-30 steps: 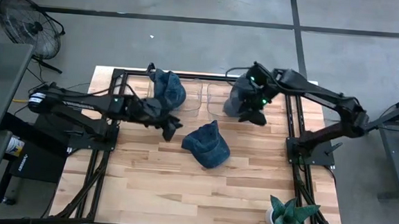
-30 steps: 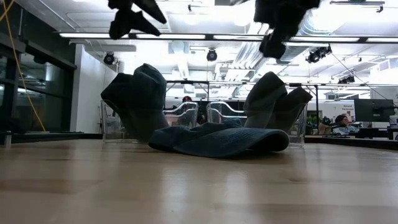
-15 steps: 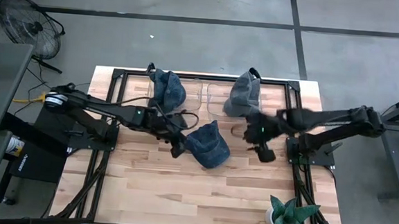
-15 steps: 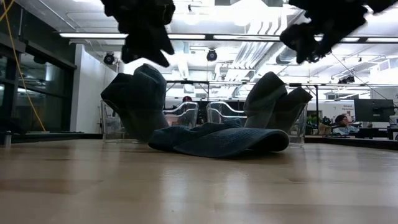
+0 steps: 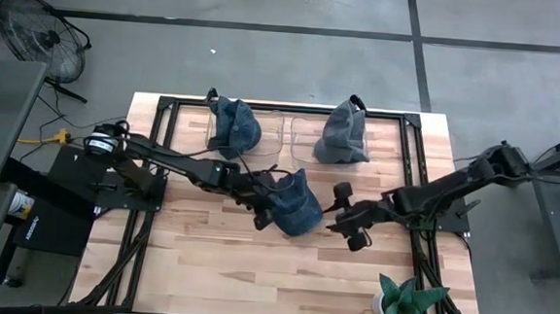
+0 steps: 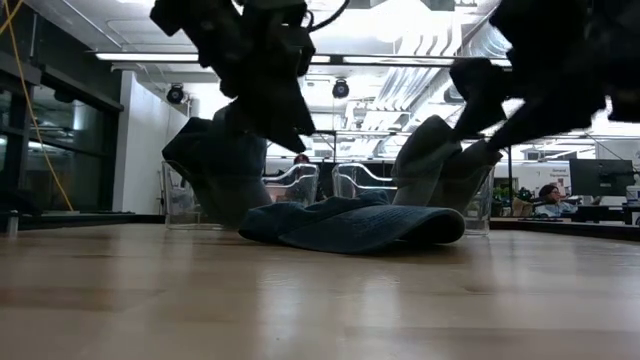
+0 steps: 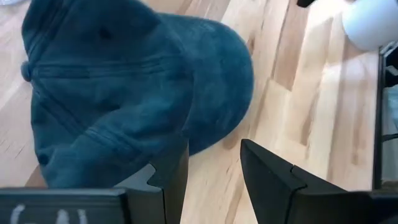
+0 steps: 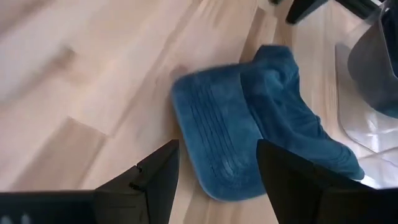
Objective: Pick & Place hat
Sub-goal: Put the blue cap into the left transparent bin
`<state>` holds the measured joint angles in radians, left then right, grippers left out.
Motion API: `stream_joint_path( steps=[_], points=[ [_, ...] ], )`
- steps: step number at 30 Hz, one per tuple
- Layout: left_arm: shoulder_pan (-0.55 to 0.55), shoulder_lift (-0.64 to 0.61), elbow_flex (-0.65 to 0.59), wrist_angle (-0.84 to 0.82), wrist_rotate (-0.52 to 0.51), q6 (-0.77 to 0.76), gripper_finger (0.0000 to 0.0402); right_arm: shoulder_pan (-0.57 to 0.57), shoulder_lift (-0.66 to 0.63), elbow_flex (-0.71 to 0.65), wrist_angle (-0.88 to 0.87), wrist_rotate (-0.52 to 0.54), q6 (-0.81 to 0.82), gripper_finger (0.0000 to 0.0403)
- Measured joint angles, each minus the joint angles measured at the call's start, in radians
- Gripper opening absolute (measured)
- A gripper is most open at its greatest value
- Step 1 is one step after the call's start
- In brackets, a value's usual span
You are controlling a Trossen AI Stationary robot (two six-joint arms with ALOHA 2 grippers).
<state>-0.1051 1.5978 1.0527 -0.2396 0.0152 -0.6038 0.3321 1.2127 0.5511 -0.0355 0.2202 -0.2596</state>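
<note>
A blue cap (image 5: 295,203) lies flat on the wooden table's middle, also seen in the low view (image 6: 350,226). My left gripper (image 5: 267,209) hangs open just above the cap's left side; in its wrist view the cap (image 7: 124,87) fills the left part of the picture beyond the gripper (image 7: 214,171), one finger over the cap's edge. My right gripper (image 5: 341,217) is open to the right of the cap, above the table; in its wrist view the gripper (image 8: 217,180) looks onto the brim (image 8: 214,146). In the low view both grippers, left (image 6: 265,85) and right (image 6: 530,85), hang above the cap.
At the far side stand two clear containers: a dark blue hat (image 5: 235,125) sits in the left one, a grey hat (image 5: 344,134) in the right one. Black frame rails (image 5: 415,175) run along both sides. A potted plant (image 5: 403,305) stands at the near right corner.
Both grippers have come down. My left gripper has moved right, up to the cap's left side. My right gripper has left the grey hat in its far container, swung toward the near edge and rolled, ending right of the cap. The cap has not moved.
</note>
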Motion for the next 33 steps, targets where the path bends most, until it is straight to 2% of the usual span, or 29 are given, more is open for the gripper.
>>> stream_joint_path(
  steps=[8,12,17,26,33],
  points=[
    [0.000,0.060,0.000,0.046,-0.007,-0.003,0.0144,0.039,0.150,-0.027,0.085,0.092,-0.072,0.0208],
    [0.000,0.077,0.001,0.077,-0.009,-0.003,0.0144,0.049,0.253,-0.027,0.185,0.119,-0.078,0.0208],
    [0.000,0.105,0.001,0.082,-0.016,-0.004,0.0144,0.049,0.348,-0.026,0.276,0.206,-0.082,0.0208],
    [0.001,0.106,0.001,0.092,-0.021,-0.018,0.0144,0.046,0.426,-0.025,0.377,0.255,-0.082,0.0208],
    [0.001,0.106,0.001,0.096,-0.001,-0.034,0.0144,0.046,0.435,-0.025,0.404,0.286,-0.082,0.0208]
  ],
)
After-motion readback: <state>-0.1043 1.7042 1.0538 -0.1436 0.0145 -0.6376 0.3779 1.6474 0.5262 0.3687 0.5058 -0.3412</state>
